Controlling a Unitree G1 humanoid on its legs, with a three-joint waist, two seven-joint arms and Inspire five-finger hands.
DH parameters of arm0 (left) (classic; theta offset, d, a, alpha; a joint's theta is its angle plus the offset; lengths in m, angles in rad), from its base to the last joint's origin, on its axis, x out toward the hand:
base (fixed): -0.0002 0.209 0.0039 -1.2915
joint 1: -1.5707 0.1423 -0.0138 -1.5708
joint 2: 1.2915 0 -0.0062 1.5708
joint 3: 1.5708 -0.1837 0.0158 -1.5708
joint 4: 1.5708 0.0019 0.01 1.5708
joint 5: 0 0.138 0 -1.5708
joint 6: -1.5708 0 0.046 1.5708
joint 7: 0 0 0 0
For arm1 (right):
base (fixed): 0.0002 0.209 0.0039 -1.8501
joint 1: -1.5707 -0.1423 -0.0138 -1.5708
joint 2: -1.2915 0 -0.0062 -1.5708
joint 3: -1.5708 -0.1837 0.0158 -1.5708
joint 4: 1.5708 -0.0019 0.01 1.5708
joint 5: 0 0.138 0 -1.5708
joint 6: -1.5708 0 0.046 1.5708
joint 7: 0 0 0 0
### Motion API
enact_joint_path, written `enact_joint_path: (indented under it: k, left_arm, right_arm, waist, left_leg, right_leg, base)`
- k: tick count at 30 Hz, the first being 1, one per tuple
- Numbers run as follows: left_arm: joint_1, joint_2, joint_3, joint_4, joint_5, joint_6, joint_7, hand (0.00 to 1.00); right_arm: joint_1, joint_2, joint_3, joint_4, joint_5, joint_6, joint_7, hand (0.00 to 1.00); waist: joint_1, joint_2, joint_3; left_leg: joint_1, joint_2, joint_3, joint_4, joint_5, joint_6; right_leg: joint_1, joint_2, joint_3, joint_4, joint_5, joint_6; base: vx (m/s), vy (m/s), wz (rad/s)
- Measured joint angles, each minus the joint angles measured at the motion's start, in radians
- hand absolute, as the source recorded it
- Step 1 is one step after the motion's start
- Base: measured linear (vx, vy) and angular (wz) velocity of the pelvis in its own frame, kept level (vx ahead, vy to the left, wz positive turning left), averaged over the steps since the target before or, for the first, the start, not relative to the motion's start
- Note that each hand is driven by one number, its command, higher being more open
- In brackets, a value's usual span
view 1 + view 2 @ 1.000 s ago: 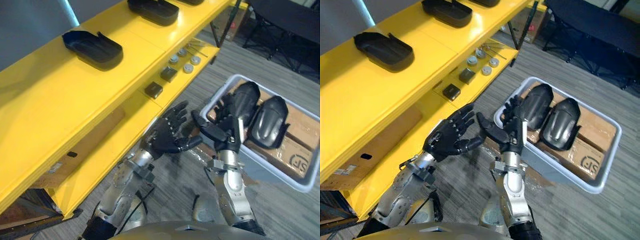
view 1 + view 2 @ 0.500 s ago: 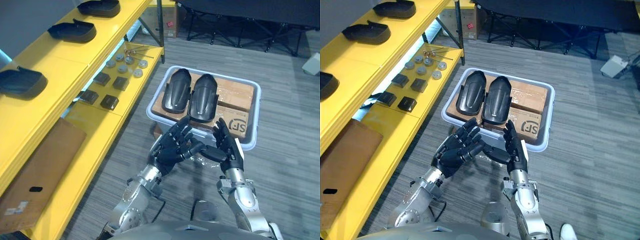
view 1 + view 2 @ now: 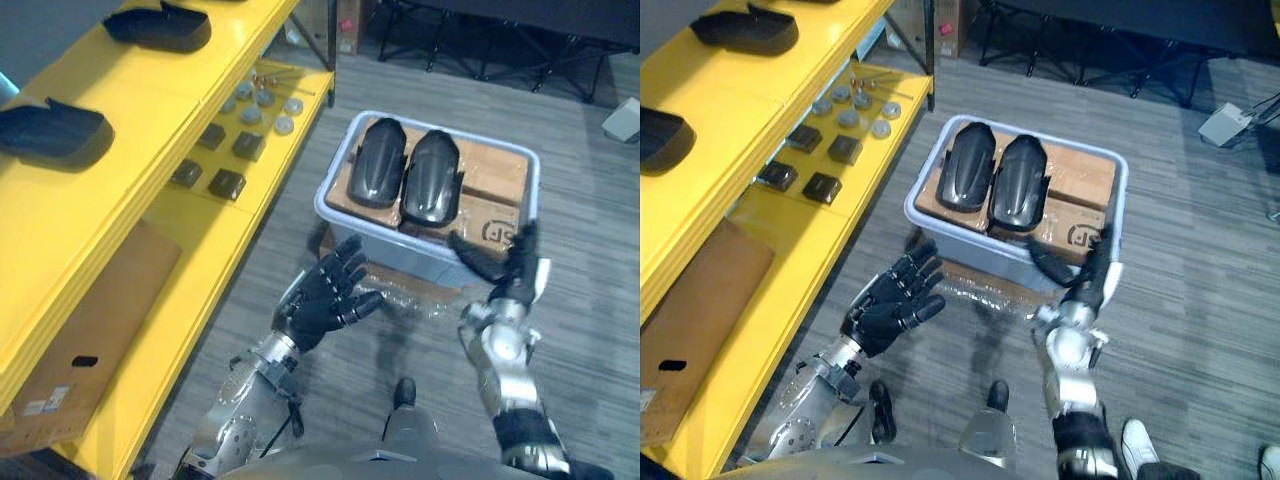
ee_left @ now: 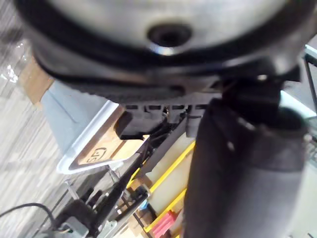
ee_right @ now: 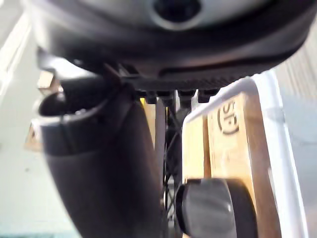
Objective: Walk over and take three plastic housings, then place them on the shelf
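Left hand [image 3: 328,296] hovers empty with fingers spread above the floor [image 3: 590,330] near the grey bin [image 3: 372,238], right hand [image 3: 512,272] straight-fingered and empty at its near right corner, two black plastic housings [image 3: 380,165] side by side inside, two other housings [image 3: 55,132] on the yellow shelf [image 3: 120,190] at left.

Two black housings [image 3: 378,163], side by side, in bin [image 3: 395,252]
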Motion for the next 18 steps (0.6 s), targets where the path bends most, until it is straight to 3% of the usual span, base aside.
enact_joint_path:
  k: [2, 4, 9, 12, 15, 18]
  left_arm:
    - [-0.025, 0.008, 0.010, 0.000, 0.000, 0.000, 0.000, 1.00]
    - [-0.042, 0.010, 0.014, 0.000, 0.000, -0.003, 0.000, 1.00]
    - [-0.040, 0.007, -0.011, 0.055, 0.000, -0.029, 0.000, 1.00]
    - [-0.052, 0.004, -0.022, 0.108, 0.000, -0.055, -0.001, 1.00]
    - [-0.073, 0.001, -0.038, 0.163, -0.002, -0.076, -0.005, 1.00]
    - [-0.093, -0.011, -0.056, 0.223, -0.004, -0.095, -0.007, 1.00]
  right_arm:
    - [-0.099, -0.066, -0.025, 0.068, 0.049, 0.000, -0.035, 1.00]
    - [-0.236, -0.192, -0.044, 0.116, 0.084, -0.009, -0.064, 1.00]
    - [-0.468, -0.399, 0.004, 0.284, 0.147, -0.041, -0.054, 1.00]
    - [-0.555, -0.453, 0.040, 0.377, 0.193, -0.037, -0.029, 1.00]
    - [-0.615, -0.482, 0.100, 0.485, 0.194, -0.001, 0.001, 1.00]
    - [-0.691, -0.518, 0.155, 0.596, 0.193, 0.092, 0.017, 1.00]
  waist:
    - [0.012, -0.003, 0.042]
    - [0.028, 0.000, 0.104]
    - [0.052, 0.016, 0.137]
    - [0.055, 0.024, 0.170]
    - [0.066, 0.037, 0.189]
    - [0.089, 0.072, 0.213]
  left_leg:
    - [-0.040, 0.013, -0.015, 0.036, -0.003, 0.003]
    - [-0.093, 0.027, -0.037, 0.070, 0.000, 0.008]
    - [-0.167, 0.039, -0.057, 0.112, 0.007, 0.009]
    - [-0.187, 0.041, -0.073, 0.125, 0.007, 0.010]
    - [-0.229, 0.044, -0.082, 0.146, 0.006, 0.009]
    - [-0.272, 0.050, -0.091, 0.165, 0.007, 0.014]
  right_leg:
    - [-0.012, 0.011, -0.015, -0.010, 0.017, -0.008]
    - [-0.030, 0.027, -0.035, -0.023, 0.038, -0.016]
    - [-0.078, 0.042, -0.049, -0.019, 0.051, -0.023]
    - [-0.085, 0.044, -0.063, -0.011, 0.052, -0.024]
    - [-0.119, 0.042, -0.078, 0.005, 0.052, -0.024]
    - [-0.152, 0.040, -0.088, 0.018, 0.053, -0.025]
  base:
    - [-0.14, 0.002, 0.15]
    - [-0.18, -0.022, 0.16]
    - [-0.07, -0.021, 0.07]
    - [-0.05, -0.020, 0.10]
    - [-0.05, -0.010, 0.06]
    - [-0.05, -0.012, 0.06]
